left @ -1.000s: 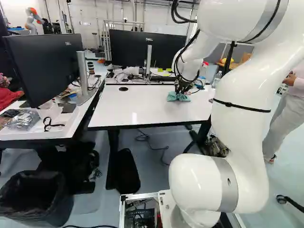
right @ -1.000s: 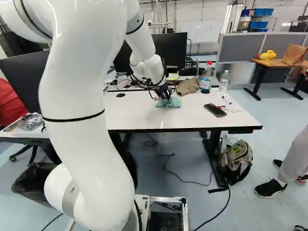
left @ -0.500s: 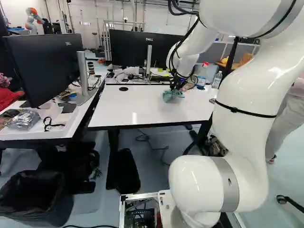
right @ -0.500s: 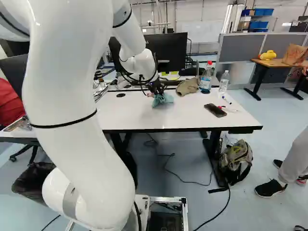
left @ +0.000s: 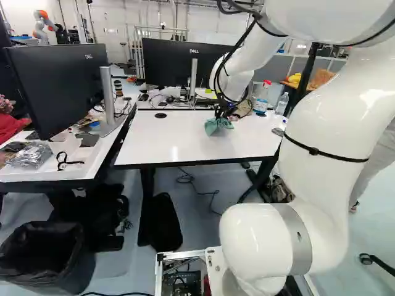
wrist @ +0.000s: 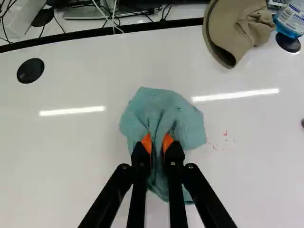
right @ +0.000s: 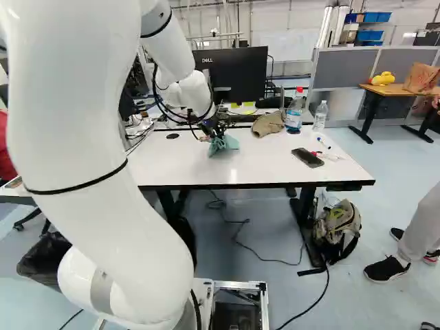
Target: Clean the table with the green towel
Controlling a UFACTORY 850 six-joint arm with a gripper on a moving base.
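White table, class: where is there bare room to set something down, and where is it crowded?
Bare: from the black disc to the near edge of the table, and between the green towel in the gripper and that edge. Crowded: towards the right in the right base view, with the cap, phone and two bottles. Red marks lie beside the towel.

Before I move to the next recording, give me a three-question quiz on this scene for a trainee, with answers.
1. Multiple choice: where is the green towel?
a) hanging over the table edge
b) pinched in the gripper
c) on the floor
2. True or false: red marks show on the table beside the towel.
3. Fill in: the bottle beside the tan cloth item has a ____ top.

Key: 1 b; 2 true; 3 red
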